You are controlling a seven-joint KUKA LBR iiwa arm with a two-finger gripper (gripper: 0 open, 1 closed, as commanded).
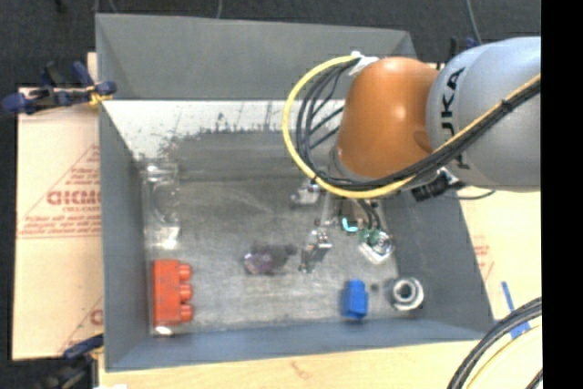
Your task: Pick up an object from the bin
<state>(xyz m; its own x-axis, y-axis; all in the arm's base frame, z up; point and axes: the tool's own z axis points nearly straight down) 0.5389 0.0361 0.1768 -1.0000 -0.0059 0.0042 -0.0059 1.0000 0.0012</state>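
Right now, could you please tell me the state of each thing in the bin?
gripper: low, just right of the purple piece.
purple piece: lying loose on the bin floor.
red block: lying flat, lower-left corner.
clear cup: by the left wall, apart from the rest.
blue cap: beside the silver ring, not touching.
silver ring: lying flat, hole up.

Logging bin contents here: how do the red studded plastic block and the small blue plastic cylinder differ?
The red studded plastic block is larger than the small blue plastic cylinder. The block is boxy with three round studs; the cylinder is smooth. The block lies by the grey metal bin's left wall, the cylinder towards the right, beside a silver metal ring. Both rest near the front wall.
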